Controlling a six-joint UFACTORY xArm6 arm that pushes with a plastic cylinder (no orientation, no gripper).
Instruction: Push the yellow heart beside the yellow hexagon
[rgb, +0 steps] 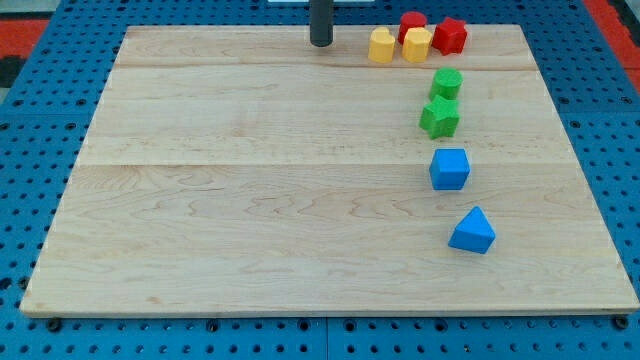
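1. I have no fingers to speak of as wide, narrow or holding: the arm ends in a plain rod. My tip (320, 44) rests at the far edge of the desk (250, 200), a little left of the yellow pair and apart from every block.

2. Nearest on the right lies the blue triangular block (472, 231), and just beyond it the blue cube (449, 168). Neither concerns this task.

3. Farther along the same right-hand line sit the green star-like block (439, 117) and, just behind it, a smaller green block (447, 83) whose shape I cannot make out surely.

4. At the far edge the two yellow blocks stand side by side and seem to touch or nearly touch. The left one (381, 46) and the right one (417, 44) are too small for me to tell which is the yellow heart and which the yellow hexagon.

5. Two red blocks close the row: one (412, 22) behind the yellows, the other (450, 36) just right of them.

6. In my judgement the task looks done or very nearly so, since the yellows already sit beside one another. What remains, if anything, is a slight nudge to close any gap; my tip stands on the left, suited to that.
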